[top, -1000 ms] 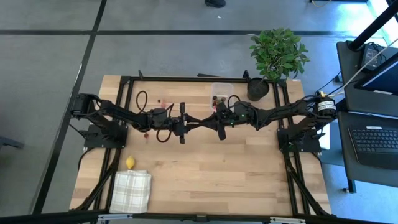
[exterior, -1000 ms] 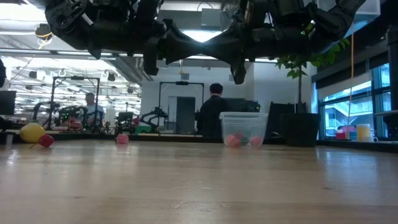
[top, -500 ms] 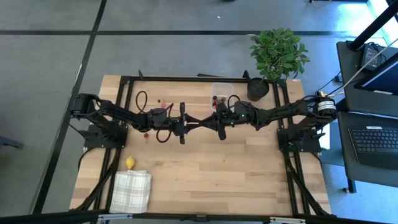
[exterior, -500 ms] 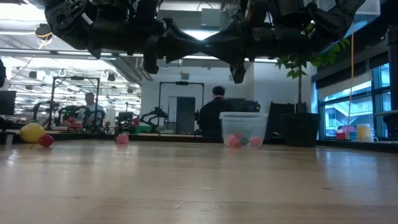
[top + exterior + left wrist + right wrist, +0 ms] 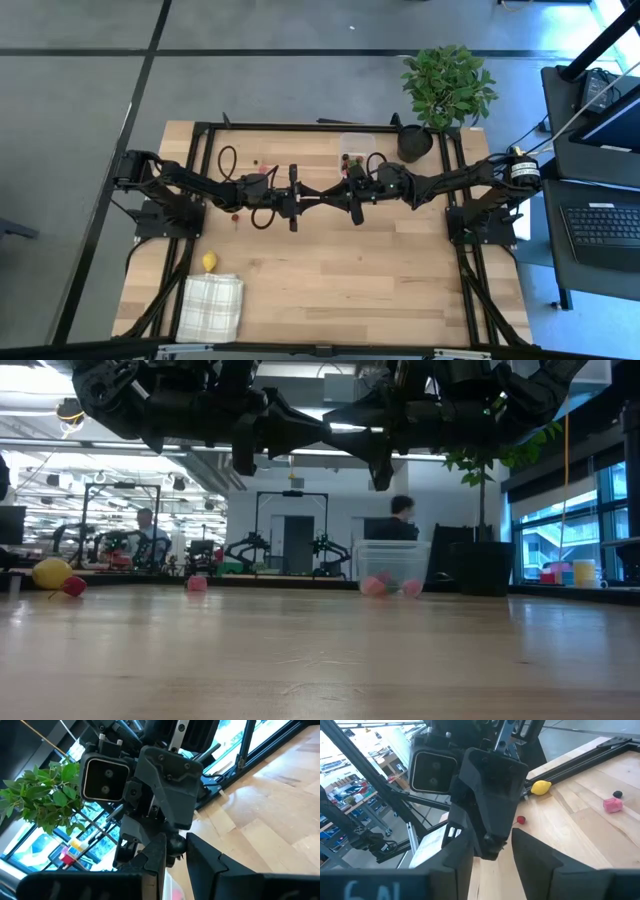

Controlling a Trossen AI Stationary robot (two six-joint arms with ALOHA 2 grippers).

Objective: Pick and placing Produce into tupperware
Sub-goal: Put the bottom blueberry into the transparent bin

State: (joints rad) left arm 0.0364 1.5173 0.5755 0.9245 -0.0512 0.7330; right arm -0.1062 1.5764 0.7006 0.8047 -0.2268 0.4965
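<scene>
Meeting tip to tip above the middle of the wooden desk (image 5: 330, 270), two dark arms reach in from 9 o'clock and 3 o'clock. The left tool (image 5: 315, 197) is pinched on a small dark berry (image 5: 175, 845), held between its two fingers. The right tool (image 5: 332, 197) faces it with its fingers spread, and the left tool's tip sits in the gap between them.

The clear tupperware (image 5: 357, 145) stands at the desk's far edge, near 12 o'clock, just beyond the right arm. A few pink-red fruit pieces (image 5: 375, 586) lie inside it. A yellow lemon (image 5: 209, 262) lies toward 8 o'clock, just above a white checked cloth (image 5: 212, 305) at 7 o'clock. One loose pink piece (image 5: 197, 583) rests on the desk under the left arm. A potted green plant (image 5: 447, 85) stands at the 1 o'clock corner.
</scene>
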